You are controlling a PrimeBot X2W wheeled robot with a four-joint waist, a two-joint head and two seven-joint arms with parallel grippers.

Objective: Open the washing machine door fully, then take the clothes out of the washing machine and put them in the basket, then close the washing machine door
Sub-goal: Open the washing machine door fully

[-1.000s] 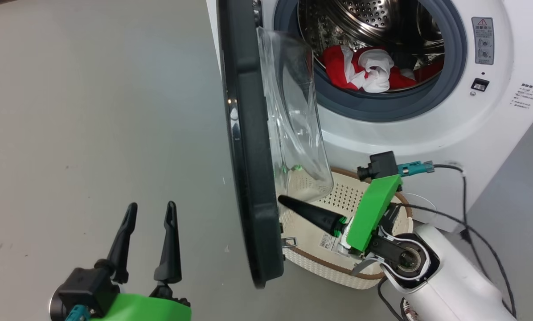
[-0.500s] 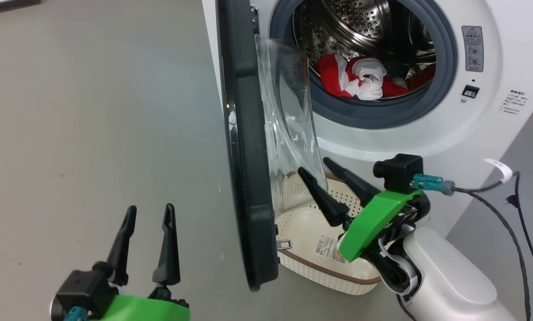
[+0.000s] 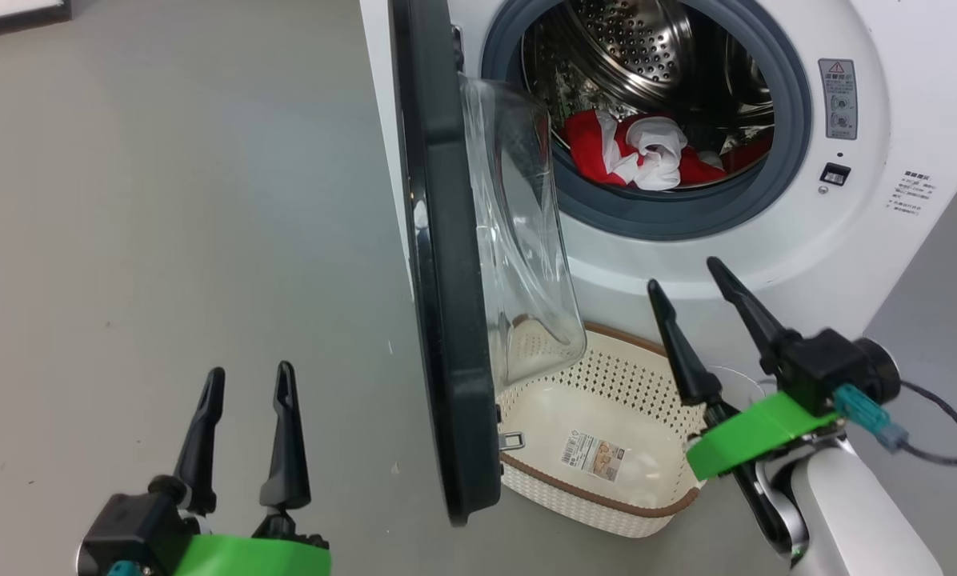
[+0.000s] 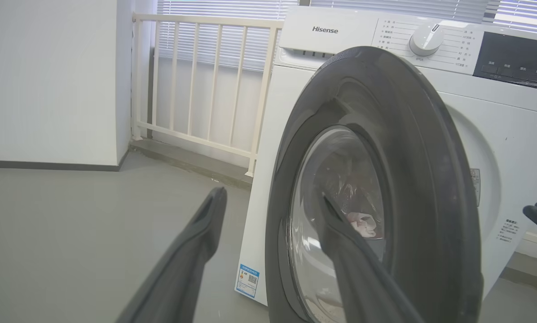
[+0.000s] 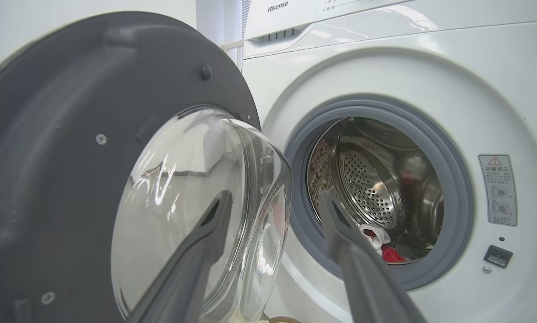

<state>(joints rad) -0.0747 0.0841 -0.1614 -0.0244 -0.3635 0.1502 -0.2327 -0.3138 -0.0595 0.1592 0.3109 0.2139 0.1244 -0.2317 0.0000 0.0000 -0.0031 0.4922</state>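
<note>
The washing machine door (image 3: 446, 320) stands open, edge-on. The clothes (image 3: 638, 152) lie heaped at the bottom of the drum inside the washing machine (image 3: 886, 200); garment count unclear. The basket (image 3: 542, 416) sits on the floor at the machine's foot, beside the door. The right tool (image 3: 684, 274) hovers above the basket's right edge, fingers apart, holding nothing. The left tool (image 3: 250, 370), fingers apart, hangs left of the door.

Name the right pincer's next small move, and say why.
Probably advance the right pincer forward into the drum toward the clothes: the washing machine door stands wide open, the pincer is open and empty, and the basket holds no clothes yet.
</note>
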